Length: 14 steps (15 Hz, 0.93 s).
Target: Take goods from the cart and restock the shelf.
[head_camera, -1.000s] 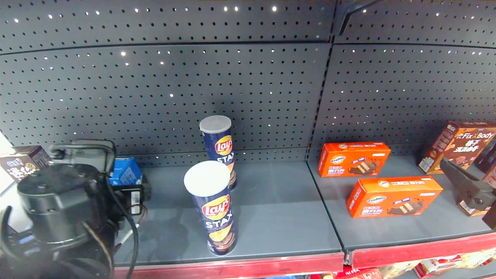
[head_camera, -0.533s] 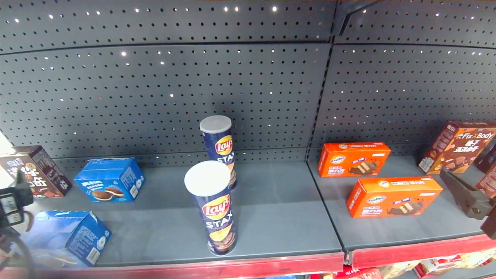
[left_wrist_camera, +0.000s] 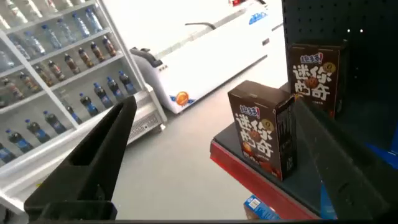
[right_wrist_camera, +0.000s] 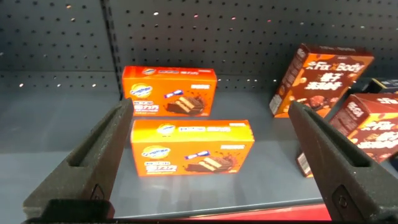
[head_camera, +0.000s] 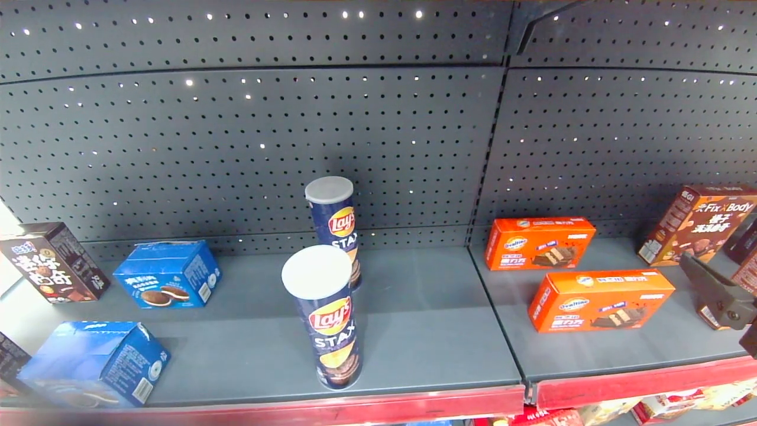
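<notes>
Shelf (head_camera: 426,319) is sitting part-stocked: chip cans (head_camera: 322,313) mid-bay, blue boxes (head_camera: 167,273) to their left, orange boxes (head_camera: 600,299) right. Left gripper (left_wrist_camera: 211,106) and right gripper (right_wrist_camera: 210,107) are both gaping open, carrying nothing. Another cart pick is probably coming next.

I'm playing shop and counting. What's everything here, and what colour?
Chip cans: 2, dark blue, mid-shelf, one behind the other.
Cookie boxes: 2, blue, left of the cans.
Snack boxes: 2, orange, right section.
Dark boxes: 2, dark brown, shelf's left end.
Brown boxes: at least 2, brown-orange, far right.
Shelf: 1, grey, red front edge.
Left end effector: 1, black, open, beside the shelf's left end.
Right end effector: 1, black, open, before the right section.
</notes>
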Available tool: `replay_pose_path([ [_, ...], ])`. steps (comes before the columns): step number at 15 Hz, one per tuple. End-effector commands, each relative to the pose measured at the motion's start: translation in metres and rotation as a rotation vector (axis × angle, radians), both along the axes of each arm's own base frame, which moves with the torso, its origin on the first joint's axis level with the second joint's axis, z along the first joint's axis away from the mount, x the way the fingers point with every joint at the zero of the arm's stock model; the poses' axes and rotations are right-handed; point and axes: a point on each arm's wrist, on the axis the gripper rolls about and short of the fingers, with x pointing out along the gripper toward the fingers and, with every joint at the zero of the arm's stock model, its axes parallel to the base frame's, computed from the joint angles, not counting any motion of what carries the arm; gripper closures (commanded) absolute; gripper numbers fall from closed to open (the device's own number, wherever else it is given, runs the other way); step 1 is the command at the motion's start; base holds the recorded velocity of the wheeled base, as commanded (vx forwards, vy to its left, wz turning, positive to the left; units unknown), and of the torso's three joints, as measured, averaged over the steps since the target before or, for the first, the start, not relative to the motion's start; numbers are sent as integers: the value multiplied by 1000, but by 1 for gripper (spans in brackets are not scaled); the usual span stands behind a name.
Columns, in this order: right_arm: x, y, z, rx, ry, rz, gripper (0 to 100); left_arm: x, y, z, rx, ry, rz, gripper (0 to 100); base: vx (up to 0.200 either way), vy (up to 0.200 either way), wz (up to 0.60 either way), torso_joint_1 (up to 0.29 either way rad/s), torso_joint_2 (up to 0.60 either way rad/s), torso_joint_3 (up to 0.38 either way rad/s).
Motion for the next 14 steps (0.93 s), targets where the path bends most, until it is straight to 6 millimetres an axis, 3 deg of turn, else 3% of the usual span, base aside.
replay_pose_path([
  [1,-2,-3,1,8,-9,-9,0,-31,1,21,-9,-138,-66,0,0,0,0,0,0,0],
  [3,-6,-12,1,30,-28,-50,0,-77,9,28,16,-112,-108,0,0,0,0,0,0,0],
  [7,-6,-16,4,41,-40,-82,0,-85,25,14,0,-108,-389,0,0,0,0,0,0,0],
  [9,-4,-15,6,39,-38,-89,0,-93,30,18,-63,-108,-231,0,0,0,0,0,0,0],
  [10,-1,-14,6,34,-33,-96,0,-104,32,26,-116,-80,-20,0,0,0,0,0,0,0],
  [13,1,-13,11,42,-42,-100,0,-118,35,23,-101,22,105,0,0,0,0,0,0,0],
  [14,3,-14,10,35,-36,-120,0,-134,33,19,-119,64,244,0,0,0,0,0,0,0],
])
